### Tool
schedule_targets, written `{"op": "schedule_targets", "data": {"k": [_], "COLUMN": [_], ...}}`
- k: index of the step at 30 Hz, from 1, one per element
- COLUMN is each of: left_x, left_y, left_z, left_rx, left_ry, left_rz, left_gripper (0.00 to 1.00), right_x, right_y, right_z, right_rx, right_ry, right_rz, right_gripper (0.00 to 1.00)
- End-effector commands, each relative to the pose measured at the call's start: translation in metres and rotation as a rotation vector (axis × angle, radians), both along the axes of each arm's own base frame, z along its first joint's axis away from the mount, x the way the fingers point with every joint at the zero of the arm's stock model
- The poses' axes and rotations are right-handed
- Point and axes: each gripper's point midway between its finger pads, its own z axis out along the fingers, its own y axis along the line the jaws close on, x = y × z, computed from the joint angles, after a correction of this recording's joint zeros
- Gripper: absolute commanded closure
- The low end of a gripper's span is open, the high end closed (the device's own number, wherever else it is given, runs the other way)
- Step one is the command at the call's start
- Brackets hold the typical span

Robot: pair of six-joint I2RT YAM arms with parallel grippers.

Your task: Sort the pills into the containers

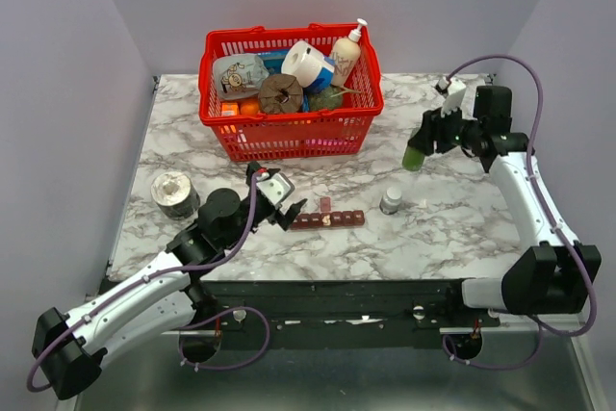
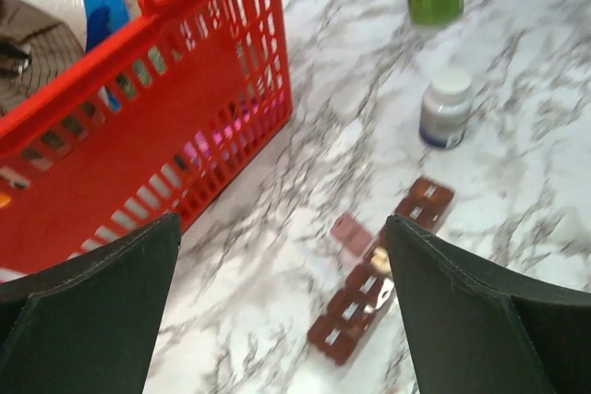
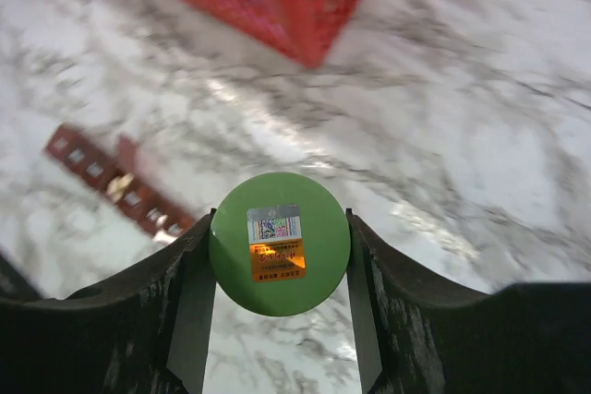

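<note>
Marbled surface, red basket at the back. Right tool clamped round the green bottle, well apart from the containers lying front centre. Left tool gapes wide, empty, at the strip's left end. Likely best: steady the strip, set the bottle down at the table's back right.

Table: white top, grey marble veining, soft glare patches. Plain pale lavender-grey walls close on left, back, right; corner seams visible. Black frame rail along near table edge. Dull grey metal sheet below.
</note>
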Motion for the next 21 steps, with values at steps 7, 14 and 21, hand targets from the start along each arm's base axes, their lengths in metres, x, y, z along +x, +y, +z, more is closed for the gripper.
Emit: {"op": "schedule_targets", "data": {"k": [7, 14, 21], "left_x": [0.011, 0.011, 0.011], "left_y": [0.039, 0.049, 0.044], "left_z": [-0.034, -0.032, -0.038], "left_rx": [0.199, 0.180, 0.179], "left_ry": [-0.023, -0.047, -0.036], "left_rz": [0.148, 0.192, 0.172], "left_gripper": [0.01, 0.01, 0.01], "right_x": [0.203, 0.287, 0.317], "right_y": [-0.073, -0.087, -0.084], "right_z": [0.012, -0.018, -0.053], "right_rx": [-0.041, -0.106, -0.153], "right_ry": [-0.232, -0.260, -0.259], "right_rz": [-0.541, -0.601, -0.598], "right_gripper": [0.84, 0.83, 0.76]}}
